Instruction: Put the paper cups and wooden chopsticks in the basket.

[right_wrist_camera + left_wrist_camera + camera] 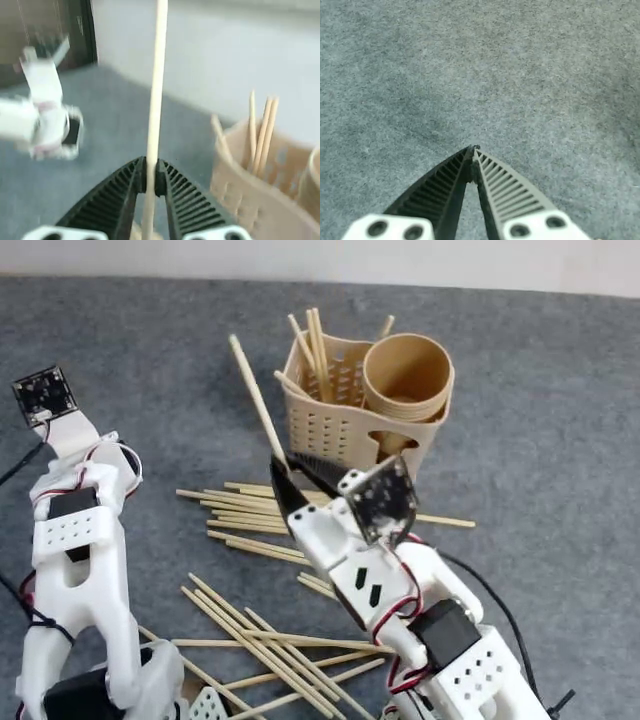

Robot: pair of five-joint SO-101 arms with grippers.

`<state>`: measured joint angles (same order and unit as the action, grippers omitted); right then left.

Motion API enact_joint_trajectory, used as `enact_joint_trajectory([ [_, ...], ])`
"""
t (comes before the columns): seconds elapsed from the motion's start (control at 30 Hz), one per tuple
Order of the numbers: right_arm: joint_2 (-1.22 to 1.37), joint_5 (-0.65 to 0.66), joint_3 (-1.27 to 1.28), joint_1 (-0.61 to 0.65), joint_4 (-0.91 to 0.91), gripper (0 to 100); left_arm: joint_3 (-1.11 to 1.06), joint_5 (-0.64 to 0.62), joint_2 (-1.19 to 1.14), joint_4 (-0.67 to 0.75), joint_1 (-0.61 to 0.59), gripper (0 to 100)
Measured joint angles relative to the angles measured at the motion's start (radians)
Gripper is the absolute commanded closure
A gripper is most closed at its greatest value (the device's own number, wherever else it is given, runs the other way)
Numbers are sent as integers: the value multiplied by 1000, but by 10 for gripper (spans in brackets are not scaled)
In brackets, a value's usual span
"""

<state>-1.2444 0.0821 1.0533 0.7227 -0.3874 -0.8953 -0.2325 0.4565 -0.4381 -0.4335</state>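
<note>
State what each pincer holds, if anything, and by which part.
The right pincer grips one chopstick near one end, most of its length sticking out past the tips. The left pincer is shut and holds nothing.

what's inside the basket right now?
In the basket: nested cups on one side, several chopsticks standing beside them. The number of nested cups and the basket's floor are covered.

The left gripper (472, 150) is held closed, tips touching, and the left arm (75, 570) is folded back. The right gripper (283, 475) is clamped on a chopstick (159, 75) (fingers (120, 195) pressed against its shaft), with the right arm (400, 600) stretched forward.
</note>
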Motion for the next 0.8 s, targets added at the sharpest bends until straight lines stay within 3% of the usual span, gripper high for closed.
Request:
enact_joint_trajectory([
  [0.57,9,0,0,-195,526,993,0,0,0,0,0,992],
  [0.8,258,0,-55,-262,746,993,0,0,0,0,0,992],
])
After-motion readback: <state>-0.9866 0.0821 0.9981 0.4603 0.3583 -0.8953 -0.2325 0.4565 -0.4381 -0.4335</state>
